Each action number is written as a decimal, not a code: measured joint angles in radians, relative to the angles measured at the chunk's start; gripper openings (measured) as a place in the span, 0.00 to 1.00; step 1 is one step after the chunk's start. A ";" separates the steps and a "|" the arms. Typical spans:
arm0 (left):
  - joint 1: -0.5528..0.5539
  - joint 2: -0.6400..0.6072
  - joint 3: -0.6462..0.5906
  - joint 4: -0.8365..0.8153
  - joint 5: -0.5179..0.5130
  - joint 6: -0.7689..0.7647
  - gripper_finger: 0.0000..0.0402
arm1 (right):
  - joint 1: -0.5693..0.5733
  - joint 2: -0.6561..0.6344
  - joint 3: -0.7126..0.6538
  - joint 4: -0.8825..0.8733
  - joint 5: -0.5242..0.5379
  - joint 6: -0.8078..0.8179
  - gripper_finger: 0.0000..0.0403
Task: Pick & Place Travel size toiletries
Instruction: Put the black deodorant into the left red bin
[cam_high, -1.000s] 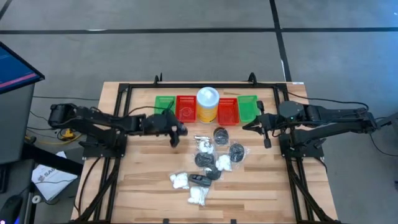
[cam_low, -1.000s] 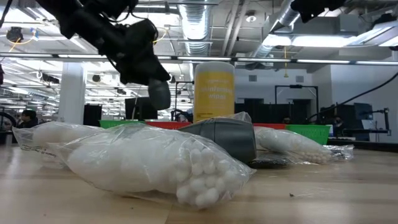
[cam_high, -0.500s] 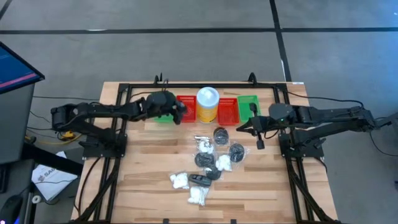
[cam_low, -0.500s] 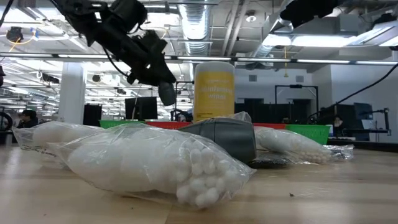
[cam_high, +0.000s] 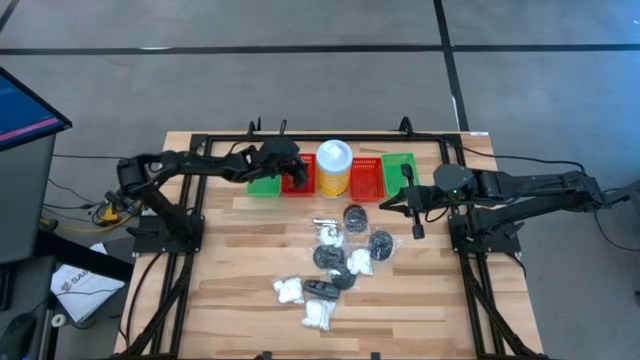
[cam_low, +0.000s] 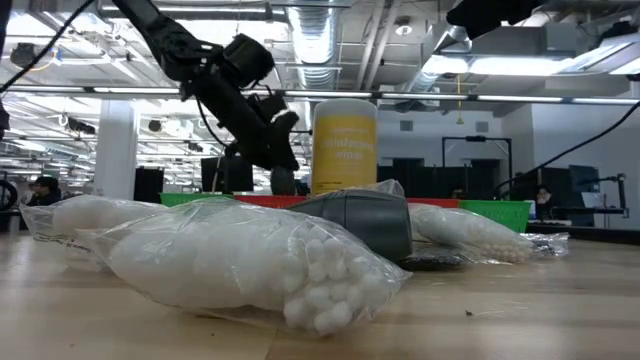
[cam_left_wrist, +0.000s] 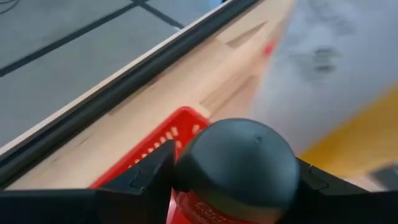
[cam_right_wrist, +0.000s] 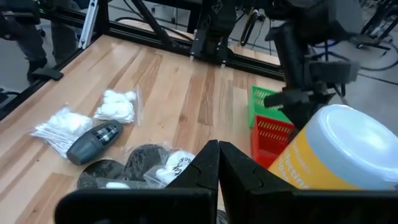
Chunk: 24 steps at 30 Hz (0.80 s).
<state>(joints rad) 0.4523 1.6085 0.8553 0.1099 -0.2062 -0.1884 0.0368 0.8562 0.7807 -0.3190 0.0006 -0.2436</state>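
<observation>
The travel size toiletries (cam_high: 335, 255) lie in a loose cluster mid-table: white fluffy bundles (cam_high: 288, 290) in clear bags, dark discs (cam_high: 380, 242), a small black piece (cam_high: 322, 288) and silvery bits (cam_high: 325, 222). The right wrist view shows them too, as bundles (cam_right_wrist: 117, 104) and a dark grey piece (cam_right_wrist: 93, 140). My left gripper (cam_high: 292, 172) is over the red basket (cam_high: 298, 178) left of the yellow canister, shut on a small dark-capped item (cam_left_wrist: 236, 165). My right gripper (cam_high: 415, 225) hangs shut and empty, to the right of the cluster. My left gripper pinches the small item between its two fingers (cam_left_wrist: 146, 180), one on each side just under its dark domed cap (cam_left_wrist: 239, 155). A red band (cam_left_wrist: 205, 208) shows below the cap. The arm slants down toward the table's far side. The item (cam_low: 283, 180) is lifted clear, above the red basket (cam_left_wrist: 158, 140).
Along the far edge stand a green basket (cam_high: 265, 180), the red basket, a yellow canister with a white lid (cam_high: 333, 165), another red basket (cam_high: 366, 178) and a green one (cam_high: 398, 170). A black frame rail (cam_high: 320, 137) runs behind them. Bare wood (cam_high: 420, 300) lies near the front.
My left gripper, still shut on the small item, has moved from above the table's middle toward the far edge and down, over the red basket beside the canister. My right gripper shifted slightly toward the cluster, then kept still.
</observation>
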 joint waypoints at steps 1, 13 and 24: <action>0.006 0.008 0.002 -0.003 -0.001 0.000 0.47 | 0.000 0.000 0.000 0.000 0.000 0.000 0.00; 0.031 0.071 0.004 -0.004 -0.003 -0.001 0.47 | 0.000 0.000 0.000 -0.001 0.000 -0.002 0.00; 0.032 0.071 0.004 0.005 -0.028 0.000 0.76 | 0.000 0.000 0.000 -0.002 0.000 -0.002 0.00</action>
<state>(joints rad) 0.4839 1.6794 0.8593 0.1150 -0.2337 -0.1883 0.0372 0.8562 0.7807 -0.3206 0.0006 -0.2455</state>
